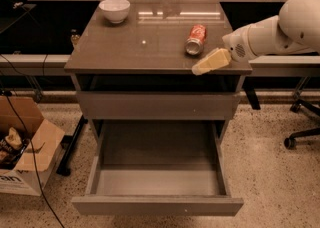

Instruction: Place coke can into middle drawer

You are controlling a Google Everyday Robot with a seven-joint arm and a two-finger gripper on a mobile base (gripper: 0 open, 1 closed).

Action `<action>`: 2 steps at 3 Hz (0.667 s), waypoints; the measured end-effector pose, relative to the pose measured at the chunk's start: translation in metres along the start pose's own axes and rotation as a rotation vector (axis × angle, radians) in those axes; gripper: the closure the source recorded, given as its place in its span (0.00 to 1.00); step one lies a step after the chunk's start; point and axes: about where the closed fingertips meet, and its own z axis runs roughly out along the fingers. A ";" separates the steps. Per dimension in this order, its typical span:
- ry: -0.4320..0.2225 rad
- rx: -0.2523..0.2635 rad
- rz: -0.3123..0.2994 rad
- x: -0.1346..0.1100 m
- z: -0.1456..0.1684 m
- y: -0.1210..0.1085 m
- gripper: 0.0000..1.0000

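The coke can (195,39) lies on its side on the right part of the cabinet top (145,47), its silver end facing the front. My gripper (206,64), cream-coloured on a white arm coming in from the right, hovers over the top's front right edge, just in front of and slightly right of the can, apart from it. It holds nothing. The middle drawer (157,205) is pulled far out below, and its grey tray is empty. The matching drawer front (157,104) above it is shut.
A white bowl (114,9) stands at the back left of the cabinet top. An open cardboard box (25,147) sits on the floor to the left, with cables beside it. An office chair base (302,134) is at the right.
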 end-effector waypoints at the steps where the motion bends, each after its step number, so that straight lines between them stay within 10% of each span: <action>1: -0.058 -0.021 0.035 -0.005 0.022 -0.013 0.00; 2: -0.091 -0.033 0.038 -0.020 0.044 -0.025 0.00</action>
